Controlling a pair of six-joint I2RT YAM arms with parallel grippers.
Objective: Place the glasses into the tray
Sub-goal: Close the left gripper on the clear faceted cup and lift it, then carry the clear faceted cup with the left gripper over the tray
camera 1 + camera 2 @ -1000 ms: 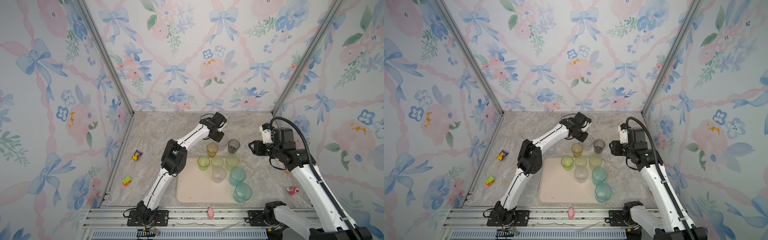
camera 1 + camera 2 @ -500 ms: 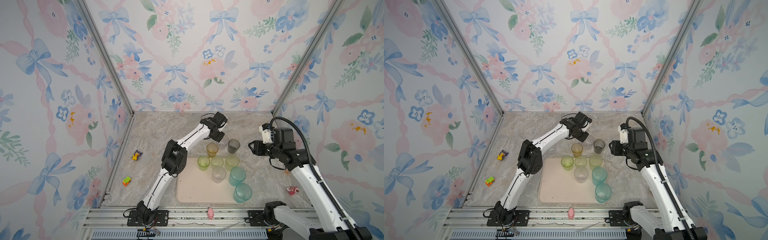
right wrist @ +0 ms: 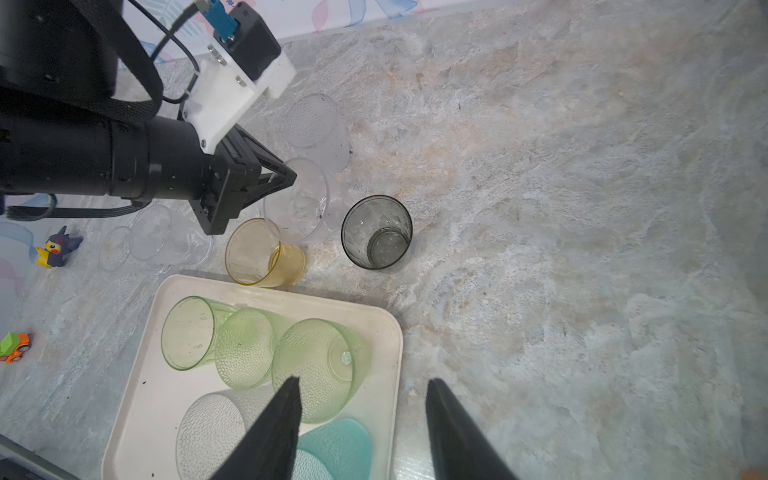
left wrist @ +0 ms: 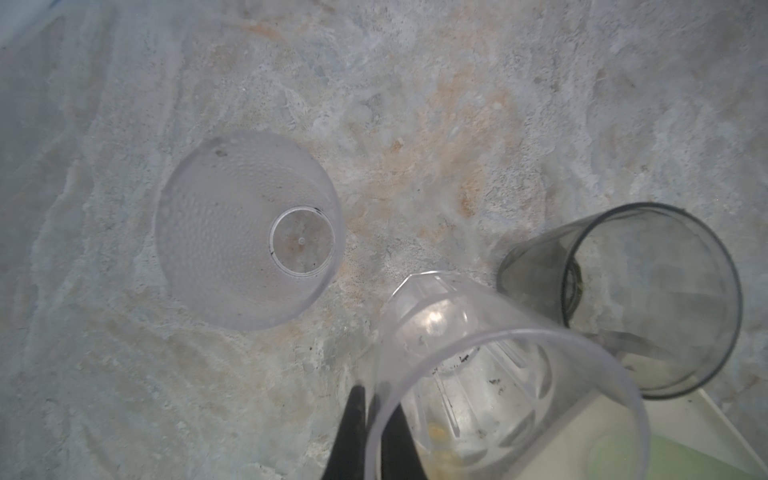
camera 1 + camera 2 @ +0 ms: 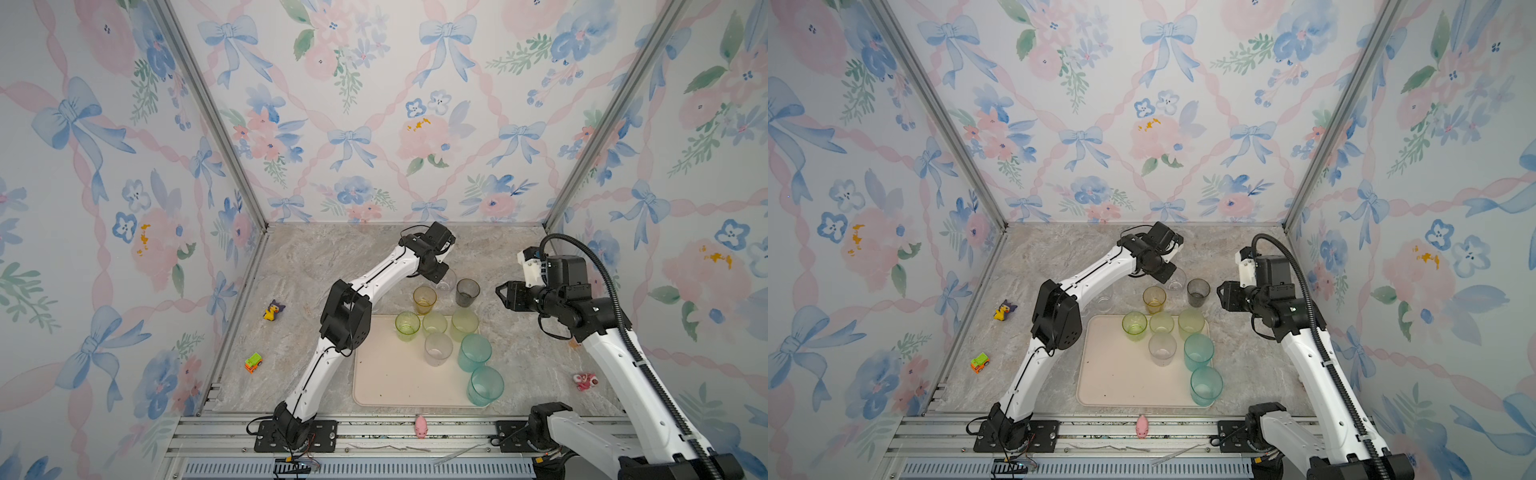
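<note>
Grip holds at the rim: left gripper (image 4: 372,401) is pinched on the wall of the clear glass (image 4: 478,374), one finger inside and one outside, mouth up, axis near upright. Tray (image 5: 395,386) lies toward the robot's base from it, just past the amber glass (image 5: 424,299), and is bare on the left-arm side. Right gripper (image 3: 361,380) hangs spread and empty over the tray's far right corner. Clear glass is faceted, see-through, with dark specks inside

My left end effector's (image 4: 372,399) matt black fingers (image 4: 349,432) pinch the thin wall of a clear, glossy faceted glass (image 4: 478,374) of plastic, a frosted dimpled tumbler (image 4: 249,230) ahead of them and a smooth smoky-grey tumbler (image 4: 623,299) beside them, both on the matt, stone-veined worktop (image 4: 457,104).
</note>
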